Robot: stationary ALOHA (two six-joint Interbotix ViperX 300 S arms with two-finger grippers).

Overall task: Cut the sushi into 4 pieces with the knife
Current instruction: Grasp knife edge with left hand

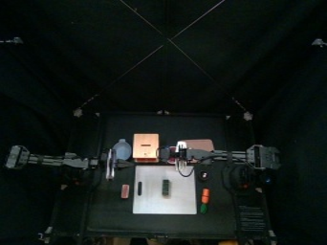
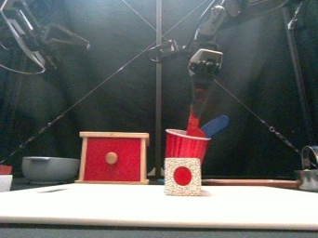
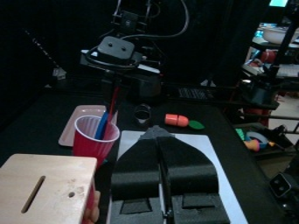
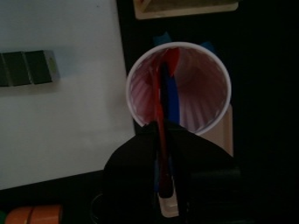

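Note:
The red cup (image 2: 187,146) stands behind the white cutting board (image 1: 151,194), with a blue knife (image 2: 215,125) and a red knife (image 2: 195,116) in it. My right gripper (image 2: 200,85) hangs over the cup, shut on the red knife's (image 4: 162,105) handle; the blade is still inside the cup (image 4: 198,87). The dark green sushi roll (image 1: 166,188) lies whole on the board, its end (image 2: 183,177) facing the front. My left gripper (image 3: 163,162) hangs shut at the board's left side, holding nothing, and faces the cup (image 3: 96,140).
The wooden box (image 1: 147,144) with its red drawer front (image 2: 112,158) stands left of the cup, the blue-grey bowl (image 2: 50,167) further left. The pink tray (image 1: 200,145) lies right of the cup. Small toy foods sit left (image 1: 124,189) and right (image 1: 205,197) of the board.

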